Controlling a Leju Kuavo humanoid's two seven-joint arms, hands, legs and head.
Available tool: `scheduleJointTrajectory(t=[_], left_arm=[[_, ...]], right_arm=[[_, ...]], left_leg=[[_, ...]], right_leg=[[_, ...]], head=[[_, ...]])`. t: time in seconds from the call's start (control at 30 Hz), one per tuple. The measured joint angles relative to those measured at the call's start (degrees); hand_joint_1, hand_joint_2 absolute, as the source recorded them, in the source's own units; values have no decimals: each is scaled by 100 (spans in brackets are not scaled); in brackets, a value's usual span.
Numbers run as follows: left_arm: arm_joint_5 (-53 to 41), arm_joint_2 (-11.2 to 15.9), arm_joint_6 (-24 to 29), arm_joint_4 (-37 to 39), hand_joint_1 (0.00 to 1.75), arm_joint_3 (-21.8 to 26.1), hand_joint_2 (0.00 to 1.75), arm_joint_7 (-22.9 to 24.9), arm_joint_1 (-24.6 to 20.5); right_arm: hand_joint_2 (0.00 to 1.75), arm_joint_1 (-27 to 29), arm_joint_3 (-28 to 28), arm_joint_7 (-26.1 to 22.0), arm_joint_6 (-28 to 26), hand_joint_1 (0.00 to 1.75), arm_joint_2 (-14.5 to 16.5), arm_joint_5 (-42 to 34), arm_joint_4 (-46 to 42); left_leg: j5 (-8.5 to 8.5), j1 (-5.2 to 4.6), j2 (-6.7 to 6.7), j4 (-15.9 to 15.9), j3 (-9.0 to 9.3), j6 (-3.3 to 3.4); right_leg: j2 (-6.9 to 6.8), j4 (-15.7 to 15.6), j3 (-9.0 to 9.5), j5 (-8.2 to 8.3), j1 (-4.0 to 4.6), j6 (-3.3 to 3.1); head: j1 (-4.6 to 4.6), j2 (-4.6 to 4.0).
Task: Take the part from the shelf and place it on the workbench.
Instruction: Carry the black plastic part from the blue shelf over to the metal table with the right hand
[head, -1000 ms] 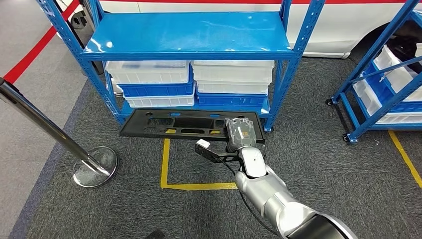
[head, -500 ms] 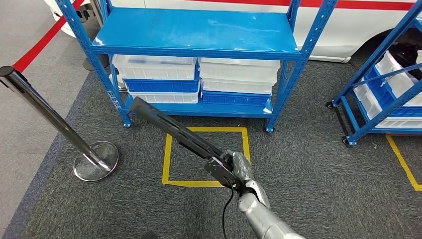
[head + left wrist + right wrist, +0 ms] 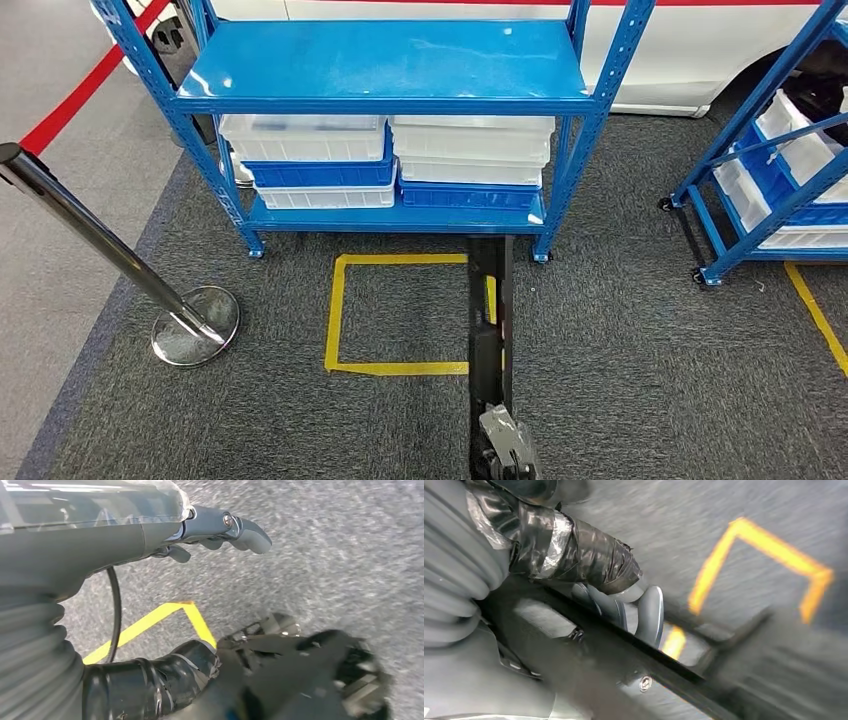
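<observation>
The right robot hand [image 3: 508, 445] grips the long black plastic part [image 3: 490, 310] by its near end, fingers [image 3: 649, 612] wrapped round the edge. The part points out over the grey carpet and yellow taped square [image 3: 400, 312], toward the blue metal shelf [image 3: 385, 65]. The left robot hand [image 3: 220, 530] hangs loosely curled, holding nothing.

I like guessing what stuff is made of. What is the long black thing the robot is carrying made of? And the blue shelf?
The long black part in the right hand looks like moulded plastic: matt black, thin and edge-on, though hard to be sure. The blue shelf looks like painted metal: glossy with light glints, and its posts have rows of punched holes.
</observation>
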Motion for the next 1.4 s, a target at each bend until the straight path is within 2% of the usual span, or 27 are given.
scheduleJointTrajectory(t=[0.07,0.13,0.2,0.27,0.3,0.33,0.4,0.43,0.47,0.5,0.57,0.63,0.7,0.77,0.8,0.87,0.93,0.97,1.0,1.03,1.1,1.13,1.17,1.23,1.3,1.33,1.4], left_arm=[[7,16,19,1,0,44,175,-10,22],[-8,26,27,2,0,66,175,-14,17],[-42,28,20,2,0,71,175,-12,18],[-93,23,-9,2,0,71,175,-7,19],[-118,20,-27,2,0,71,175,-4,14],[-136,16,-47,2,0,71,175,1,4],[-170,11,-83,2,0,71,175,15,-21],[-183,9,-103,2,0,71,175,27,-35],[-196,7,-117,2,0,71,175,42,-47],[-204,3,-126,2,0,71,175,59,-56],[-214,-6,-131,2,0,71,175,85,-64],[-233,-10,-132,2,0,71,175,95,-68],[-267,-10,-144,2,0,71,175,109,-69],[-306,-10,-173,2,0,71,175,130,-75],[-327,-9,-191,2,0,70,175,140,-84],[-369,-9,-221,2,0,67,175,162,-109],[-416,-13,-249,2,0,61,175,184,-138],[-434,-15,-264,2,0,58,175,192,-152],[-451,-17,-280,2,0,55,175,199,-168],[-467,-19,-293,2,0,52,175,207,-184],[-495,-19,-310,2,0,44,175,222,-215],[-503,-19,-314,2,0,40,175,228,-235],[-505,-19,-317,2,0,36,175,233,-252],[-509,-21,-321,2,0,27,175,241,-271],[-513,-40,-329,2,0,20,175,246,-274],[-515,-49,-332,2,0,17,175,248,-279],[-526,-56,-334,2,0,14,175,248,-295]], right_arm=[[175,68,-17,205,-632,175,-42,333,92],[175,76,37,487,-1431,175,-61,838,155],[175,41,155,760,-1968,175,-75,1329,178],[175,-3,302,985,-2235,175,-99,1882,167],[175,-23,363,1067,-2313,175,-112,2164,140],[175,-53,408,1136,-2364,175,-125,2420,97],[175,-155,452,1258,-2387,175,-139,2771,-20],[175,-215,475,1325,-2382,175,-148,2888,-92],[175,-279,502,1392,-2361,175,-156,2963,-167],[175,-343,529,1456,-2318,175,-167,3000,-251],[175,-473,556,1562,-2204,175,-197,2970,-405],[175,-583,559,1672,-2153,175,-248,2977,-509],[175,-660,568,1839,-2173,175,-322,3102,-576],[175,-737,586,2082,-2185,175,-424,3327,-658],[175,-798,603,2223,-2183,175,-481,3476,-707],[175,-973,655,2489,-2145,175,-591,3790,-802],[175,-1173,728,2730,-2052,175,-691,4094,-874],[175,-1266,771,2836,-1992,175,-732,4231,-900],[175,-1354,817,2926,-1938,175,-767,4353,-923],[175,-1441,865,2994,-1893,175,-794,4452,-949],[175,-1605,955,3062,-1829,175,-825,4567,-1012],[175,-1685,994,3083,-1811,175,-837,4601,-1040],[175,-1752,1028,3100,-1799,175,-846,4620,-1062],[175,-1840,1087,3131,-1793,175,-863,4639,-1096],[175,-1875,1138,3140,-1795,175,-885,4647,-1129],[175,-1891,1159,3130,-1795,175,-897,4649,-1142],[175,-1916,1190,3084,-1792,175,-910,4617,-1165]], left_leg=[[332,-4,0,-747,395,34],[476,-27,-5,-1273,647,77],[491,-55,-10,-1351,661,118],[544,-39,-4,-1386,666,189],[577,-26,0,-1410,664,230],[607,-13,3,-1431,658,265],[636,-15,9,-1430,621,297],[643,-19,11,-1423,603,301],[647,-20,12,-1413,588,301],[649,-21,12,-1400,578,299],[645,-21,7,-1370,576,287],[645,-38,-1,-1345,559,241],[664,-53,-7,-1350,535,177],[658,-56,-10,-1346,515,117],[591,-56,-10,-1264,474,91],[269,-47,-9,-726,227,51],[-58,-44,-8,51,-124,20],[-91,-44,-8,267,-221,13],[-13,-45,-7,267,-219,16],[167,-45,-7,23,-102,28],[547,-53,-4,-771,276,82],[650,-63,-5,-1084,417,111],[680,-74,-8,-1251,481,135],[676,-81,-18,-1322,480,171],[715,-52,-19,-1373,489,233],[735,-36,-17,-1400,493,265],[752,-30,-12,-1417,488,296]], right_leg=[[22,28,-9,-4,3,13],[38,60,-27,-4,19,58],[47,59,-37,20,21,122],[48,70,-50,9,15,188],[46,166,-92,-78,9,218],[44,376,-180,-234,3,244],[41,1076,-473,-637,-19,282],[40,1395,-602,-764,-28,296],[40,1554,-652,-787,-33,302],[40,1498,-595,-701,-39,299],[41,834,-223,-366,-46,263],[42,214,87,-183,-20,218],[47,68,134,-178,7,191],[46,27,130,-137,-22,132],[41,1,131,-111,-39,91],[32,-29,117,-73,-53,29],[32,-16,91,-64,-41,13],[32,-9,88,-63,-33,12],[33,-1,88,-64,-28,13],[37,9,92,-66,-24,16],[45,34,88,-77,-11,36],[50,49,68,-78,-1,58],[49,58,46,-74,7,82],[44,58,17,-53,18,134],[42,121,-9,-119,11,187],[42,274,-77,-229,5,216],[41,923,-379,-584,-19,268]], head=[[0,0],[2,0],[3,0],[3,0],[5,0],[7,0],[10,0],[10,0],[10,0],[10,0],[10,0],[9,0],[8,0],[8,0],[5,0],[2,0],[1,0],[1,0],[2,0],[1,0],[2,0],[2,0],[3,0],[3,0],[4,0],[5,0],[8,0]])
